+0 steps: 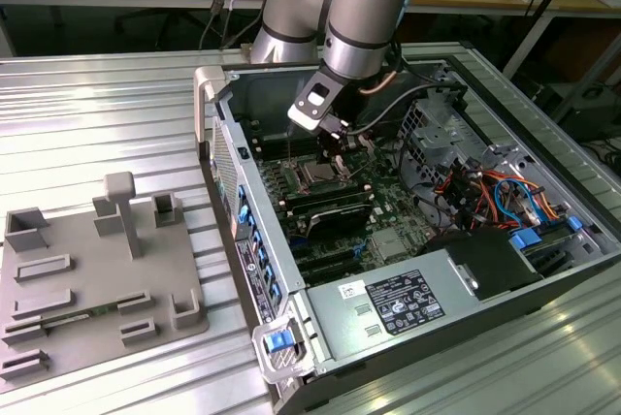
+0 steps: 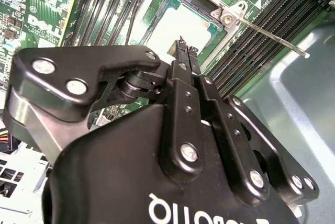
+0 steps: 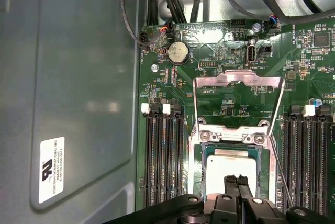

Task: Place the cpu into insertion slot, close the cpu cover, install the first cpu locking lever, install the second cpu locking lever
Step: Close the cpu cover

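While clenched empty, end effector (image 3: 236, 178) over edge of cpu (image 3: 229, 162), cpu cover (image 3: 238, 79) raised clear.

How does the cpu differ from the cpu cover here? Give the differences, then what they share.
The cpu is a solid plate; the cpu cover is an open frame, with the green board showing through its hole. The cpu lies flat in the insertion slot; the cpu cover is swung open, off the slot. Both are silvery metal and roughly square.
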{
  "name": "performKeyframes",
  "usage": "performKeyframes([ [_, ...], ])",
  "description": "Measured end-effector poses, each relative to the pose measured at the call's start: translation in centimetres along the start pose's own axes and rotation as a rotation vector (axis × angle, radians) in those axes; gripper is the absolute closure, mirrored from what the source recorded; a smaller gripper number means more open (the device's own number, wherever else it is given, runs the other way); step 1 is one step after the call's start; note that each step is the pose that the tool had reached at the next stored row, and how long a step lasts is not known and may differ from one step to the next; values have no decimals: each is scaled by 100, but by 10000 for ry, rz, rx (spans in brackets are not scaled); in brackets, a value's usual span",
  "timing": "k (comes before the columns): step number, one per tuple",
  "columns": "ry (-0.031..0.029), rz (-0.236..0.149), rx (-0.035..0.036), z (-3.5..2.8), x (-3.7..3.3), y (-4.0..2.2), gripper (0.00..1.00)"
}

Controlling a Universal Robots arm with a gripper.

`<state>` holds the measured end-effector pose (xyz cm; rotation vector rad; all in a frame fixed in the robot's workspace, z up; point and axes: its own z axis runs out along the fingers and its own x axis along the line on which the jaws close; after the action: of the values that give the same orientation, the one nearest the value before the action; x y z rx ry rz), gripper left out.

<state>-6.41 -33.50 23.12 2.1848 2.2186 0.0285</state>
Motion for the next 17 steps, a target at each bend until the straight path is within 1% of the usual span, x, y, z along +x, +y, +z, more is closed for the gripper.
performKeyframes([
  [2, 0, -1, 2, -3, 0, 0, 85],
  [3, -5, 0, 5, -16, -1, 0, 85],
  [6, 0, -3, 3, -98, -1, 5, 85],
  [8, -1, 0, 3, -97, -1, 25, 85],
  [12, -2, -1, 4, -94, -3, 120, 85],
  [14, -1, 0, 4, -93, -3, 143, 85],
  [17, -4, 1, 5, -100, -3, 149, 85],
])
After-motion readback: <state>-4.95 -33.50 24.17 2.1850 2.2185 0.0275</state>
